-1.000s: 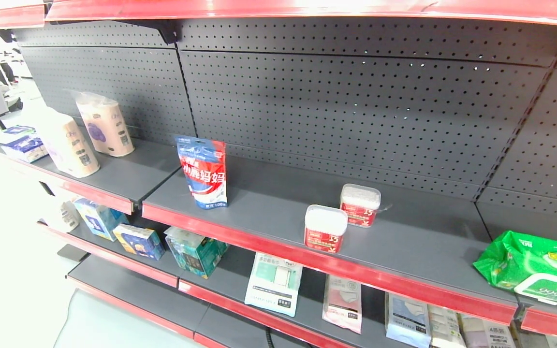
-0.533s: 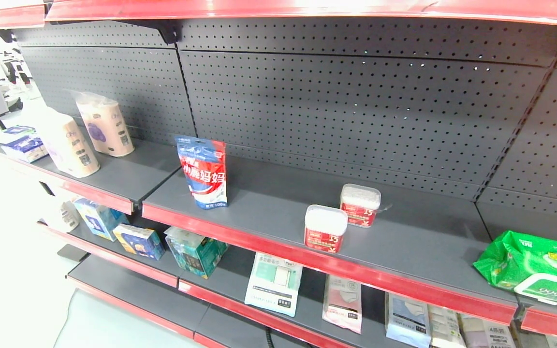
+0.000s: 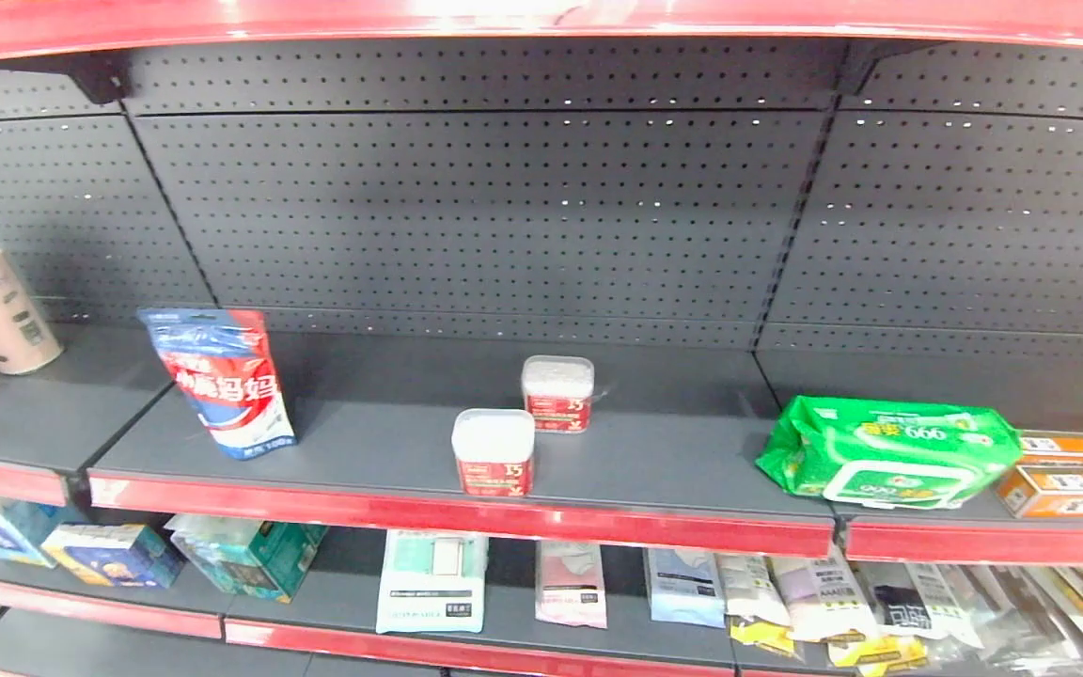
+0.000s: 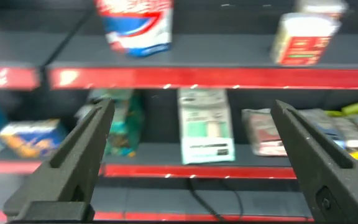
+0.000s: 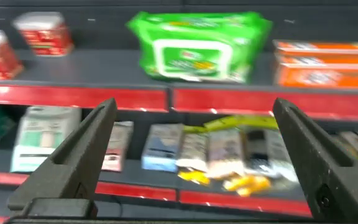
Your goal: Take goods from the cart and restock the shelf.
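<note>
Directly ahead, the middle shelf (image 3: pixel 654 451) carries a blue-and-red pouch (image 3: pixel 222 381) standing at its left. Two red-and-white tubs sit near the centre, the near tub (image 3: pixel 494 453) just left of the far tub (image 3: pixel 557 393). A green wipes pack (image 3: pixel 889 451) stands at the right, orange boxes (image 3: pixel 1073 475) beside it. The left gripper (image 4: pixel 192 104) and right gripper (image 5: pixel 194 102) face the shelving, fingers spread wide, holding nothing.

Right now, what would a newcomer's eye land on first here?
The bright green wipes pack stands on its long edge toward the right of the red-edged shelf. Farther left a red-and-blue pouch stands upright, and between them sit a front tub and a back tub, both red-and-white, apart from each other.
</note>
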You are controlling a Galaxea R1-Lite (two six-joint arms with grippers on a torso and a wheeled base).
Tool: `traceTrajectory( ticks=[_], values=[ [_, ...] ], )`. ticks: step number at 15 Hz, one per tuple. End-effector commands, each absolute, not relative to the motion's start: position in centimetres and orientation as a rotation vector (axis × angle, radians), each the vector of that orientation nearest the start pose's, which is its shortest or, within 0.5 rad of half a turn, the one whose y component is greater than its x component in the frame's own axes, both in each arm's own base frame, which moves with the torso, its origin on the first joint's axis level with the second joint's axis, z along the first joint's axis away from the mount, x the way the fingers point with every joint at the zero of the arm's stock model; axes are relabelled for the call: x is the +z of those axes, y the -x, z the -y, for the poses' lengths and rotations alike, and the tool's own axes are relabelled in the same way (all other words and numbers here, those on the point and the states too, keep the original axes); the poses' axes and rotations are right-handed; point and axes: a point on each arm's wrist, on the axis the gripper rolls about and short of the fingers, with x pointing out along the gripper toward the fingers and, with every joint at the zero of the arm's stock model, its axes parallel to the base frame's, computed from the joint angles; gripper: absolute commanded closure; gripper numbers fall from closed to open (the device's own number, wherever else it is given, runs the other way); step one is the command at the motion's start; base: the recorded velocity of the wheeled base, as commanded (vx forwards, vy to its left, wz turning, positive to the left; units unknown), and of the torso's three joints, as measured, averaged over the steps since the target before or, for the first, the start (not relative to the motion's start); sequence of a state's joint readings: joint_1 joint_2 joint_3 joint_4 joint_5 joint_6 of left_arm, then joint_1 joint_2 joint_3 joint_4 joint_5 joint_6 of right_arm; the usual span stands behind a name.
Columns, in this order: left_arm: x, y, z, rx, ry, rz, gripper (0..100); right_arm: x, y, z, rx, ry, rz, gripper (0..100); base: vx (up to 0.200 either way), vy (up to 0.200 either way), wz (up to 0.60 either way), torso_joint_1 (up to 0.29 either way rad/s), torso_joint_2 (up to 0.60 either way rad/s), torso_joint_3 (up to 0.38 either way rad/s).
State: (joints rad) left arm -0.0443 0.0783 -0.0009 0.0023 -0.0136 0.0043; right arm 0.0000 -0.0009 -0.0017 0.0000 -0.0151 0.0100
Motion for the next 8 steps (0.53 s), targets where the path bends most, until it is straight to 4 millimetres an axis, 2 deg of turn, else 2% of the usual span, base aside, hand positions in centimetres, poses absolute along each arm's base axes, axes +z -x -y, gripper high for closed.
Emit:
traceTrajectory(
  ticks=[1, 3, 8],
  values=[
    [7.73, 1.68, -0.04, -0.058, -0.006, -0.080, 0, 7.59, 2.28, 0.03, -0.015, -0.008, 0.000, 0, 0.000, 0.000, -0.60, 0.002, 0.00, 0.007],
    [7.72, 1.66, -0.05, -0.060, -0.006, -0.084, 0, 7.59, 2.28, 0.03, -0.015, -0.006, 0.000, 0, 0.000, 0.000, -0.60, 0.000, 0.00, -0.002],
    [7.79, 1.48, -0.05, -0.113, -0.003, -0.109, 0, 7.59, 2.28, 0.03, -0.014, -0.003, 0.000, 0, 0.000, 0.000, 0.00, 0.000, 0.00, 0.000]
  ],
)
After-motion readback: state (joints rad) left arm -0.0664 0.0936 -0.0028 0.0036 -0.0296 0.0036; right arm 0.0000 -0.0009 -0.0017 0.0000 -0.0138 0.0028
